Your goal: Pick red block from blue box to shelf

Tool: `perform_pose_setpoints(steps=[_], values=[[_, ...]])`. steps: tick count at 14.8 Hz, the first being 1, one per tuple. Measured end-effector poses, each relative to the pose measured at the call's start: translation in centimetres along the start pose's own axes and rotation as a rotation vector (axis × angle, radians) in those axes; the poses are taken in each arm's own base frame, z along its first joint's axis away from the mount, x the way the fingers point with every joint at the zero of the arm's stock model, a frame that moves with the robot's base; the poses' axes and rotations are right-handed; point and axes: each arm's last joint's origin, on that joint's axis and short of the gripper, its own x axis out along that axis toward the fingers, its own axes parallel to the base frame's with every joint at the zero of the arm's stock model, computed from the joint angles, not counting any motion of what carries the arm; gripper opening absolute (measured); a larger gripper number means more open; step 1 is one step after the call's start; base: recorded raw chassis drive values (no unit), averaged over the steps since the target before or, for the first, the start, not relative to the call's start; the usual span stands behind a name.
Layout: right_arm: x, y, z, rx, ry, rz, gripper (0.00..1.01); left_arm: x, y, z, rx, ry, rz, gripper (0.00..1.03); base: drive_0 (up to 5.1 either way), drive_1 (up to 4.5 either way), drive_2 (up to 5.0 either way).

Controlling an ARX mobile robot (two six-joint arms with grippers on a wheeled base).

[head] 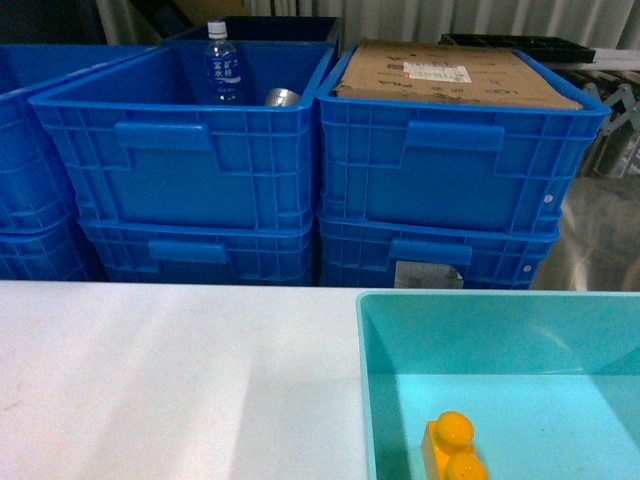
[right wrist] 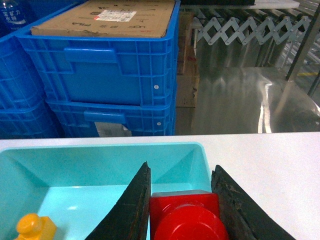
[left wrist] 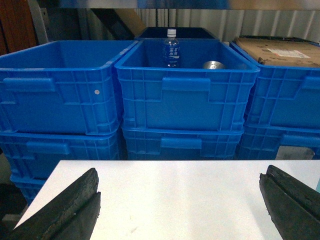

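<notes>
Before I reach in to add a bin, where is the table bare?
Bare white table runs left of the turquoise tub, up to the stacked blue crates. Crowded at the tub: orange-yellow block inside, right gripper shut on the red block.

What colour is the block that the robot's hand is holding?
Bright red. The red block sits between the right hand's dark fingers, clearest in the right wrist view.

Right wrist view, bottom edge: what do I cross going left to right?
Orange block → left finger of the right hand → red block between the fingers → right finger → white table.
</notes>
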Motion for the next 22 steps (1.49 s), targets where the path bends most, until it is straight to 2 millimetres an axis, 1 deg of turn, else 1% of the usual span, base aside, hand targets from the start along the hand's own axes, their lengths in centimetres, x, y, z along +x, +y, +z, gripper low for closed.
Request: perform_pose_setpoints(steps=[3,4,5,9,11,15,17,19,22], values=[[0.0,0.9,0.0,0.020,-0.004,0.024,0.29,0.0,0.0,0.0,0.000,0.000,0.000,0.98,0.0,0.00,0.0],[0.0,2.1,0.0,0.014,-0.002,0.038,0.29,0.0,0.0,0.0,0.000,0.000,0.000,0.98,0.0,0.00,0.0],[0.0,2.3,0.0,0.012,-0.005,0.040,0.29,0.0,0.0,0.0,0.000,0.000,0.000,0.98,0.0,0.00,0.0],[-0.1,2.0,0.1,0.011,-0.019,0.030,0.29,0.0,0.0,0.0,0.000,0.000,0.000,0.98,0.0,0.00,0.0],[-0.3,1.5,0.4,0.015,-0.043,0.014,0.29,0.0,0.0,0.0,0.000,0.000,0.000,0.98,0.0,0.00,0.0],[-0.9,0.8,0.9,0.013,-0.101,0.005,0.29,0.0,0.0,0.0,0.000,0.000,0.000,0.98,0.0,0.00,0.0],[-1.9,0.5,1.0,0.002,-0.168,0.030,0.29,0.0,0.0,0.0,0.000,0.000,0.000,0.98,0.0,0.00,0.0],[-2.2,0.6,1.1,-0.018,-0.205,0.064,0.29,0.0,0.0,0.0,0.000,0.000,0.000,0.98,0.0,0.00,0.0],[-2.0,1.0,1.4,-0.035,-0.230,0.091,0.29,0.0,0.0,0.0,0.000,0.000,0.000,0.98,0.0,0.00,0.0]])
